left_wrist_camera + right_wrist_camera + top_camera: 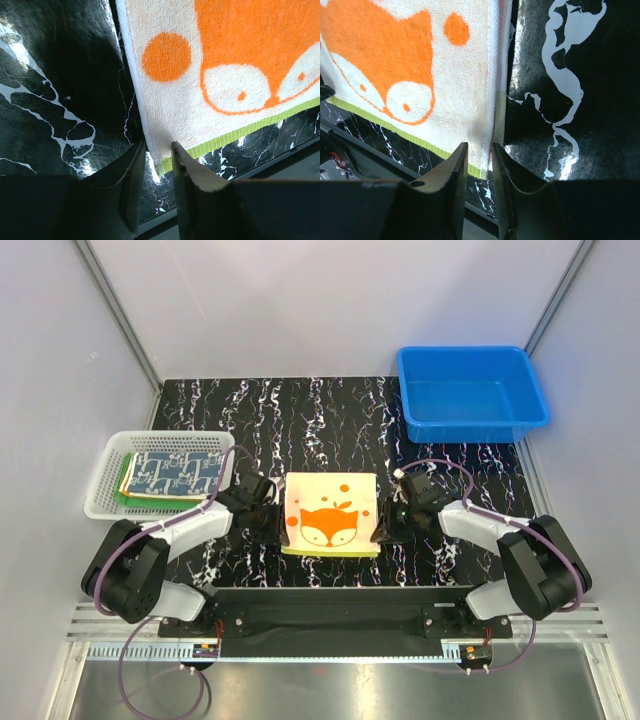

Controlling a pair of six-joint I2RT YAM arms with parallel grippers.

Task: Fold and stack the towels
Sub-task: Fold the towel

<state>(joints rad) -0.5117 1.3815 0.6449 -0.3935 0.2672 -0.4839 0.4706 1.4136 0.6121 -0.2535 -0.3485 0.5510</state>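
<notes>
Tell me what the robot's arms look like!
Both the left arm and the right arm have chunky black round joints joined by white-grey tubes. A purple cable loops along each one. The left gripper and the right gripper each end in two dark, tapered fingers.

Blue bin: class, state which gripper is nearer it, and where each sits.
Right. The right gripper sits nearer the camera than the blue bin, slightly left of it, at the fox towel's right edge; the left gripper is across the towel, farther left.
</notes>
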